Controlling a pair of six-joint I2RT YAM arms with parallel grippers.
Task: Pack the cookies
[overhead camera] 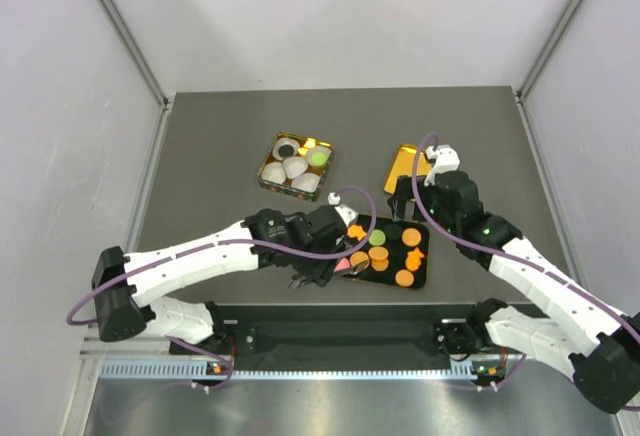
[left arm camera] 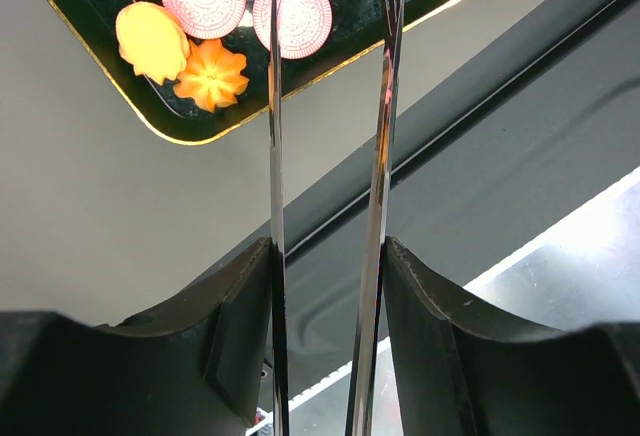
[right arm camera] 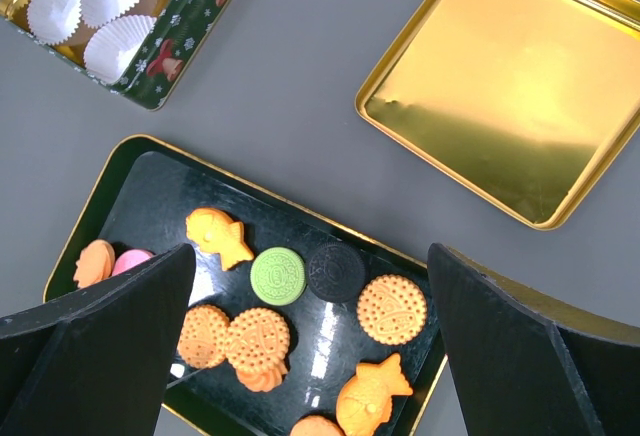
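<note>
On the grey tabletop (overhead camera: 210,146), most small flat cookies (right arm camera: 392,308) are left unpacked on a glossy black tray (right arm camera: 150,196); left gripper (left arm camera: 330,16) narrowly parted, right gripper (right arm camera: 310,256) spread wide.

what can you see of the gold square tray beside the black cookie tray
The gold tray is a shallow square of shiny, mirror-like metal with rounded corners and a low raised rim. It lies hollow side up and empty on the grey table, turned at an angle, apart from the black tray; nothing else visibly touches it.

Cookies (right arm camera: 277,276) lie on black tray (right arm camera: 150,196) beside gold lid (right arm camera: 510,86).
</note>
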